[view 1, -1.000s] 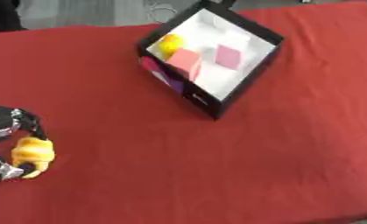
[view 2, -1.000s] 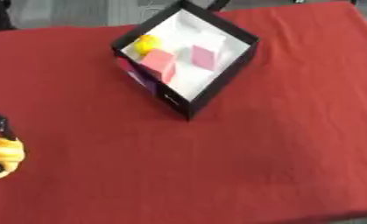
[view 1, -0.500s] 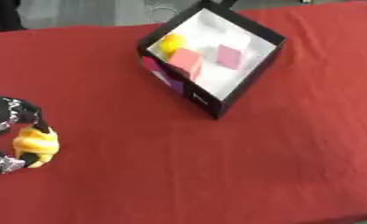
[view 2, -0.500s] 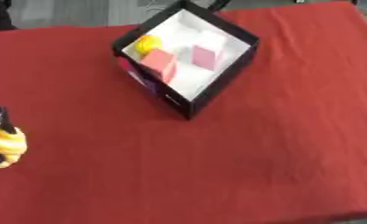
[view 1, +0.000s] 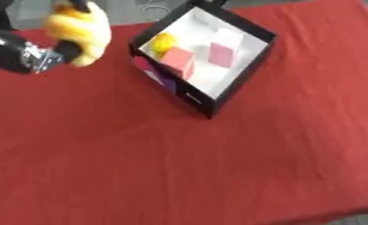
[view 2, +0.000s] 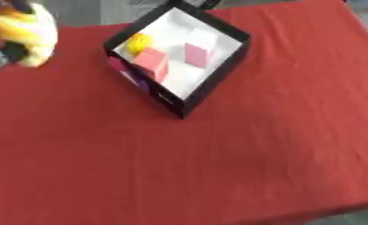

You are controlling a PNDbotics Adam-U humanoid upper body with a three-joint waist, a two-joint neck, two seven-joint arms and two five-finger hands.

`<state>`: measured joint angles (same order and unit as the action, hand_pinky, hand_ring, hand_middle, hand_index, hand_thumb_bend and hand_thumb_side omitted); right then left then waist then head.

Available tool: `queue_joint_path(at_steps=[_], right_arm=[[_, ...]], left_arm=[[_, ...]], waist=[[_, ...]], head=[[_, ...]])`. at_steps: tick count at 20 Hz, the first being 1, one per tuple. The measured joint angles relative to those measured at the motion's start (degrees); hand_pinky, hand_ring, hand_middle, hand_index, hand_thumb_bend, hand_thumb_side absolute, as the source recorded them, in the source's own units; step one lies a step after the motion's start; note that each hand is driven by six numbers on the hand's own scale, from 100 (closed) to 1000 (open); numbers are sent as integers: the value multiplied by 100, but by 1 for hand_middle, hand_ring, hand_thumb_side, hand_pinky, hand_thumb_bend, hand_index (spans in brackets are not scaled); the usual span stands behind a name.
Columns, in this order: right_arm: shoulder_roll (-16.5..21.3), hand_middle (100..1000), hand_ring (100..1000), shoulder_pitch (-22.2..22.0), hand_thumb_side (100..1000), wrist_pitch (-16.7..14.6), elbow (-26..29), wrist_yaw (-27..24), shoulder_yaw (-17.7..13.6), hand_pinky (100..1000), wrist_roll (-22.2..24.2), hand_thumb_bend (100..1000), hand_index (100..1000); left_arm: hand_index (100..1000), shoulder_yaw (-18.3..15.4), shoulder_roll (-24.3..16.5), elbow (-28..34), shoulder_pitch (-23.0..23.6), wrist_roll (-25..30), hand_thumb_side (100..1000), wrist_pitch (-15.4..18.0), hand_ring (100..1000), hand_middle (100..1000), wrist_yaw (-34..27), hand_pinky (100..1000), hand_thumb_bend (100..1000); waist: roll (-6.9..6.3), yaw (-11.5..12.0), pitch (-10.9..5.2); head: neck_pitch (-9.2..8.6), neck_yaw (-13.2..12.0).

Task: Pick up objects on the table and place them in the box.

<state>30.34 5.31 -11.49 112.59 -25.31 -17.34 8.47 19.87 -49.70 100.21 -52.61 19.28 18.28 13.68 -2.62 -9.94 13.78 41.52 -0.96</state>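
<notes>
Robot's left hand (view 1: 41, 52) holds a blurred yellow object (view 1: 81, 30) raised at upper left, beside an open black box (view 1: 240, 74).

Fingers curl around the yellow object; its long axis appears roughly upright. The box, white inside, sits cornerwise on the red tablecloth (view 1: 179, 167), holding two pink blocks (view 1: 179, 61) and a small yellow item (view 1: 164, 43).

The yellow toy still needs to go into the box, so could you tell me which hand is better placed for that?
The left. The left hand holds the yellow toy raised, just left of the box. The right hand shows in neither view.
</notes>
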Motion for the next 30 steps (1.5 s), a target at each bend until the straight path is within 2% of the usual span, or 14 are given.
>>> queue_joint_path(at_steps=[3, 7, 11, 16, 17, 20, 21, 22, 23, 25, 27, 28, 29, 30], right_arm=[[21, 815, 848, 109, 628, 6, 32, -127, 23, 904, -3, 100, 900], [20, 818, 849, 388, 609, 34, 61, -332, 114, 904, 16, 100, 899], [19, 821, 851, 624, 612, -2, 62, -512, 216, 905, 65, 100, 899], [16, 823, 853, 739, 622, 57, 61, -555, 260, 907, 126, 100, 900], [16, 822, 852, 745, 625, 71, 60, -554, 262, 907, 140, 100, 900], [14, 820, 850, 760, 629, 104, 59, -550, 289, 907, 173, 100, 900], [13, 820, 850, 761, 630, 111, 59, -548, 291, 907, 181, 100, 900], [13, 820, 850, 761, 630, 118, 59, -546, 292, 907, 189, 100, 900], [12, 820, 850, 760, 631, 120, 59, -545, 292, 907, 192, 100, 900], [12, 823, 851, 753, 631, 126, 58, -543, 292, 907, 201, 100, 900], [12, 821, 850, 733, 634, 130, 57, -539, 292, 907, 205, 100, 900], [12, 821, 850, 727, 630, 131, 57, -539, 292, 907, 206, 100, 900], [12, 820, 849, 725, 629, 131, 57, -539, 292, 907, 205, 100, 899], [13, 820, 849, 722, 629, 132, 57, -539, 292, 907, 204, 100, 899]], left_arm=[[669, 58, 738, -1093, -721, 193, 100, 158, 596, 522, 167, 680, 169], [675, -136, 1595, -2480, -1297, 132, 100, 757, 607, 531, 801, 684, 228], [687, -465, 2171, -3592, -1514, -28, 100, 1430, 631, 553, 1858, 690, 321], [716, -719, 2662, -4736, -1510, -385, 100, 1936, 674, 587, 3622, 719, 348], [767, -748, 2724, -4900, -1484, -455, 135, 2005, 717, 628, 3918, 755, 348], [941, -838, 2834, -5224, -1472, -621, 607, 2167, 874, 816, 4540, 869, 464], [964, -865, 2853, -5286, -1466, -674, 699, 2196, 888, 835, 4660, 878, 528], [964, -891, 2858, -5326, -1464, -740, 699, 2204, 888, 835, 4748, 878, 528], [968, -919, 2858, -5355, -1464, -821, 795, 2192, 889, 837, 4815, 883, 605], [968, -982, 2858, -5376, -1464, -1020, 846, 2111, 888, 837, 4866, 882, 674], [970, -1030, 2859, -5381, -1468, -1212, 863, 2007, 886, 839, 4853, 883, 666], [972, -1054, 2859, -5381, -1470, -1291, 823, 1958, 887, 840, 4823, 884, 693], [965, -1069, 2859, -5379, -1479, -1357, 725, 1915, 875, 829, 4771, 877, 656], [963, -1090, 2857, -5372, -1489, -1411, 718, 1873, 873, 826, 4695, 875, 653]], waist=[[1, -168, 5], [6, -530, 122], [10, -815, 220], [10, -884, 273], [10, -885, 273], [10, -884, 273], [10, -879, 273], [10, -879, 273], [10, -876, 273], [10, -862, 273], [10, -833, 273], [8, -823, 273], [8, -812, 273], [8, -800, 272]], head=[[-97, -128], [-294, -417], [-453, -699], [-551, -832], [-552, -834], [-552, -832], [-552, -831], [-552, -830], [-552, -828], [-550, -814], [-544, -790], [-542, -774], [-540, -754], [-537, -735]])
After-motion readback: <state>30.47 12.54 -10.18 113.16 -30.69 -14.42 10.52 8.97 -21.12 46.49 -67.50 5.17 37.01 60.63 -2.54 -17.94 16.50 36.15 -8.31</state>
